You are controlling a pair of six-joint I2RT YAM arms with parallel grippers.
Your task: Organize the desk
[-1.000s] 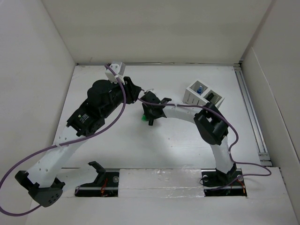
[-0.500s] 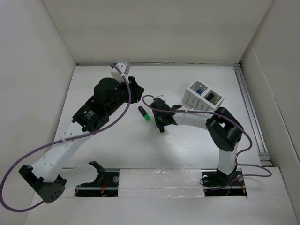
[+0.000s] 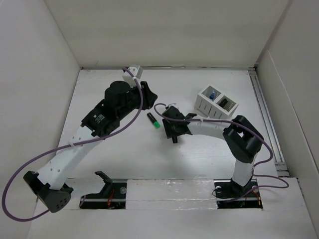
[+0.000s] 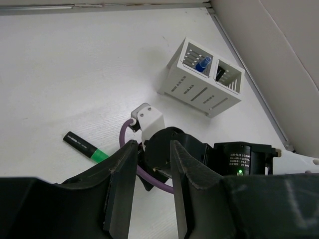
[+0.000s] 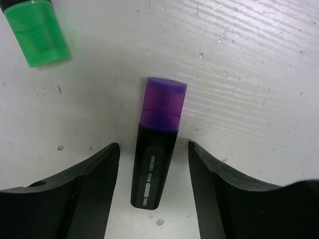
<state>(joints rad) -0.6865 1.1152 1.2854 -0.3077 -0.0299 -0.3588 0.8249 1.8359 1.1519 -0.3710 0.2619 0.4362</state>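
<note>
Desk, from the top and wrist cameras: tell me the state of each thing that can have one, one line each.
left gripper: open, empty.
right gripper: open, straddling the purple highlighter, not touching it.
purple highlighter: capped, lying flat on the desk.
green highlighter: capped, lying flat, untouched.
white box: upright, a blue item in one compartment, a dark item in the other.

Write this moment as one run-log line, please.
right fingers: open, straddling purple-capped black highlighter | left fingers: open, empty | green-capped black highlighter: lying on white desk
</note>
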